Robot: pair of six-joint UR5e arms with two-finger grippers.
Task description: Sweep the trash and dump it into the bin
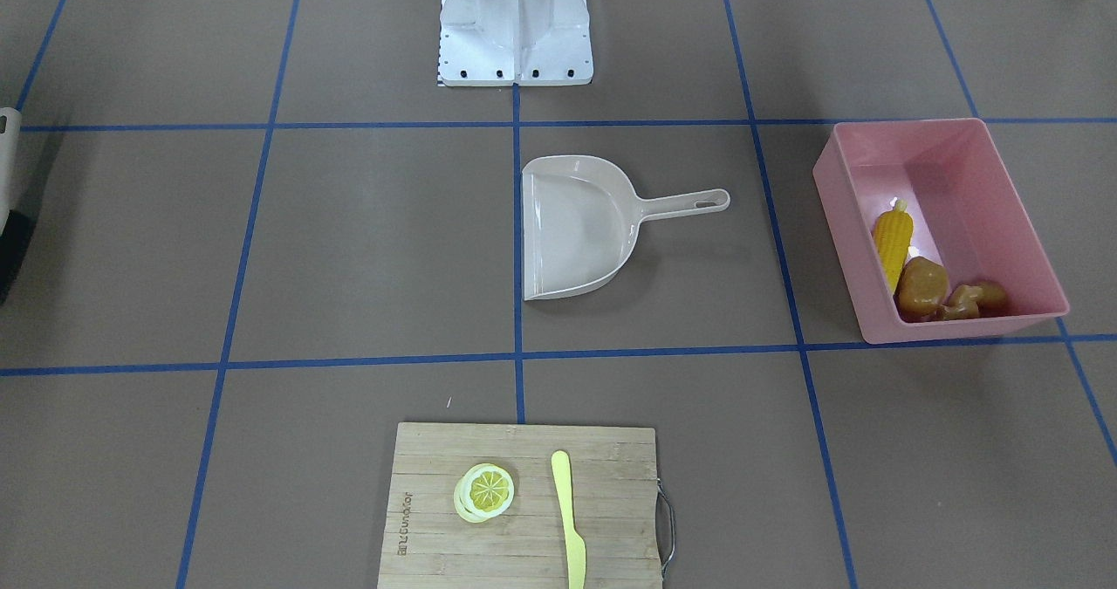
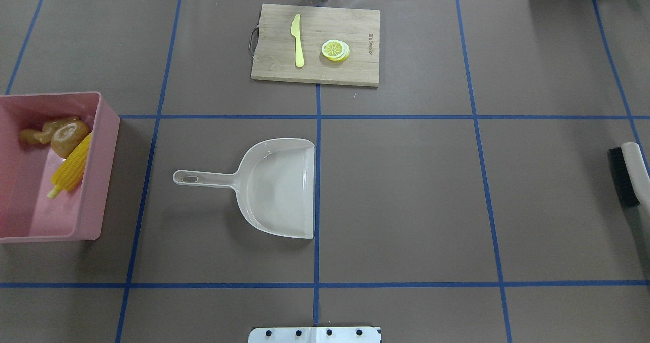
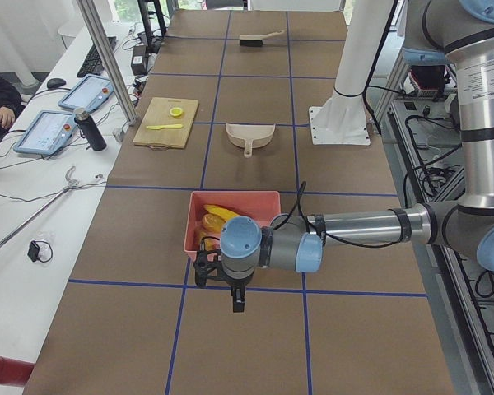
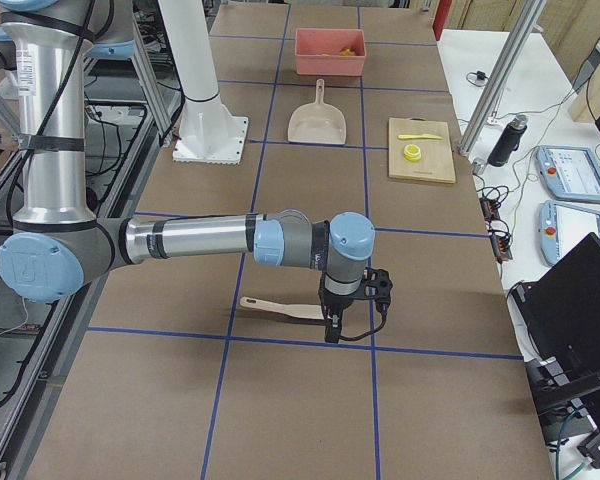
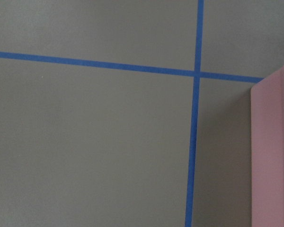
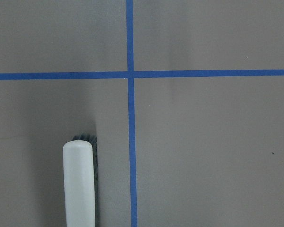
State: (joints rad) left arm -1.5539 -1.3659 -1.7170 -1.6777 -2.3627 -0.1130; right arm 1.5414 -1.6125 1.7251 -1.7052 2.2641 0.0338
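Note:
The pink bin stands at the table's left end, also in the overhead view. In it lie the corn cob, the potato-like lump and the ginger root. My left gripper shows only in the exterior left view, hanging just outside the bin's outer wall; it is open. My right gripper shows only in the exterior right view, above one end of the brush; it is open.
The beige dustpan lies empty mid-table, handle toward the bin. The brush lies flat at the right end. A wooden cutting board at the far edge carries a lemon slice and a yellow knife. The robot's base stands at the near edge.

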